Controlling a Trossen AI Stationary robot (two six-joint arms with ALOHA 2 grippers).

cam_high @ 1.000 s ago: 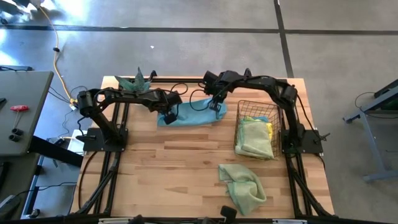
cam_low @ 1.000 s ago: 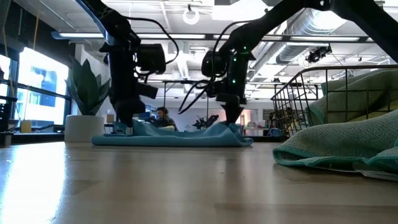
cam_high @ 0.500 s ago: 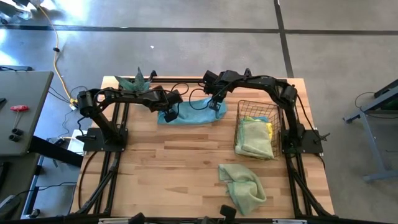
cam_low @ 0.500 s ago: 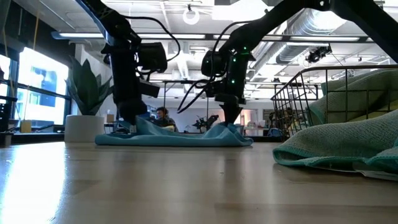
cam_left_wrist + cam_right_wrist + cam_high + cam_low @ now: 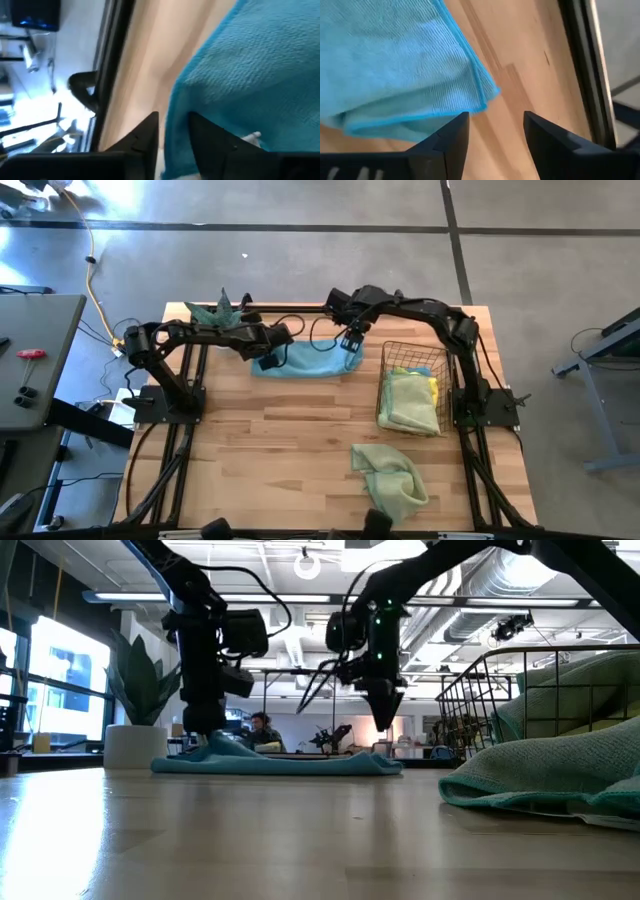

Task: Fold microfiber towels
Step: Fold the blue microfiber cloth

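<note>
A light blue microfiber towel (image 5: pixel 308 361), folded over, lies flat on the wood at the far middle of the table. My left gripper (image 5: pixel 172 134) slants down at the towel's left end (image 5: pixel 205 743). It is open by a narrow gap, with the blue edge showing between its fingers. My right gripper (image 5: pixel 495 134) hangs open above the towel's right end (image 5: pixel 385 720), clear of the cloth. The towel's layered corner (image 5: pixel 487 97) lies just ahead of its fingers. More towels, green and yellow, lie in the basket and near the front. My left gripper has one finger (image 5: pixel 145 136) on either side of the towel's left edge (image 5: pixel 175 112) and comes at it slanting from above. Whether the fingers touch the cloth I cannot tell. The towel lies on the table.
A copper wire basket (image 5: pixel 432 360) at the right holds a pale green towel (image 5: pixel 408 402) and a yellow one (image 5: pixel 433 387). A crumpled lime green towel (image 5: pixel 392 475) lies at the front right. A potted plant (image 5: pixel 222 312) stands at the far left. Bare wood spans the middle and left.
My right gripper has let go of the towel's right end and risen clear of it. That end, which stood up in a small peak, now lies flat. My left gripper has turned a little in place at the towel's left end.
</note>
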